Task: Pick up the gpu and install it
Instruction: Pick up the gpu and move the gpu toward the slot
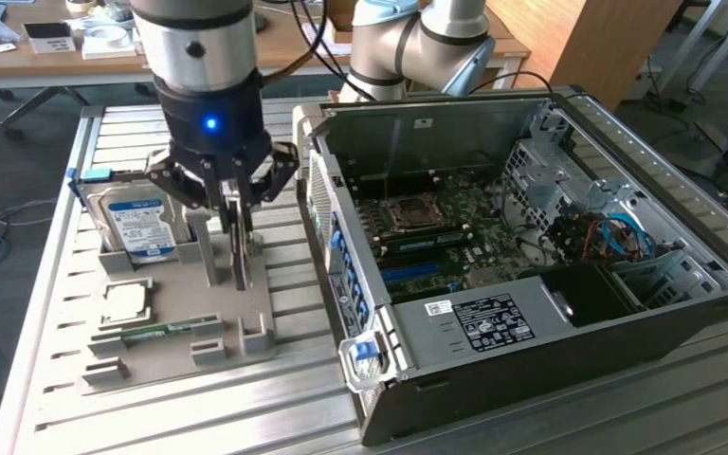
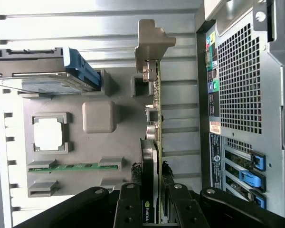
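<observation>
The gpu [image 1: 240, 254] stands on its edge at the grey parts holder [image 1: 253, 305], just beside the open computer case [image 1: 667, 313]. My gripper [image 1: 232, 213] hangs straight above it, fingers shut on the card's upper part. From the wrist the gpu [image 2: 155, 109] shows edge-on as a thin green board with a silver end bracket [image 2: 151, 37], and the black fingers [image 2: 129, 202] press on both sides of it at my gripper [image 2: 154, 192]. Whether its lower edge still rests in the holder's slot I cannot tell.
On the holder [image 2: 99, 95] lie a blue-labelled hard drive [image 1: 136, 223], a square processor [image 1: 124, 301] and a narrow green memory stick [image 1: 162, 332]. The case lies open with its motherboard [image 1: 434, 223] facing up. Its perforated rear panel [image 2: 240, 80] stands close to the card.
</observation>
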`<state>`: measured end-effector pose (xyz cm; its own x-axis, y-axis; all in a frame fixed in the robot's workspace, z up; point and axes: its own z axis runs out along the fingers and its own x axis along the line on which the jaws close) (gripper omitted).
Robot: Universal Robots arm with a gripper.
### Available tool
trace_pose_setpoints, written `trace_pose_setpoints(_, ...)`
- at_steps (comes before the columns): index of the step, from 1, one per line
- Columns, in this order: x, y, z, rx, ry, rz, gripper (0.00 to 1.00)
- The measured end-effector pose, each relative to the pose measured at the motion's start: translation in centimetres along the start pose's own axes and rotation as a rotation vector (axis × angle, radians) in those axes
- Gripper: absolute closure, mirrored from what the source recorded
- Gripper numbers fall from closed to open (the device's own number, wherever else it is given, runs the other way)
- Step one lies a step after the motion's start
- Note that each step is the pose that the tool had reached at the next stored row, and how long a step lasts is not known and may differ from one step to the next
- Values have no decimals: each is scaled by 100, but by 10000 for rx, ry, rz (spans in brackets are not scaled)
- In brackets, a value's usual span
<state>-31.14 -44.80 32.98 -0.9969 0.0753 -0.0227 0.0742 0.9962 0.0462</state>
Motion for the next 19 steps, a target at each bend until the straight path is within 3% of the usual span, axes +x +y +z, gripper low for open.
trace_pose_setpoints(13,-8,16,-350,-1,0,0,73)
trace_pose_setpoints(19,-9,19,-411,-5,-2,0,73)
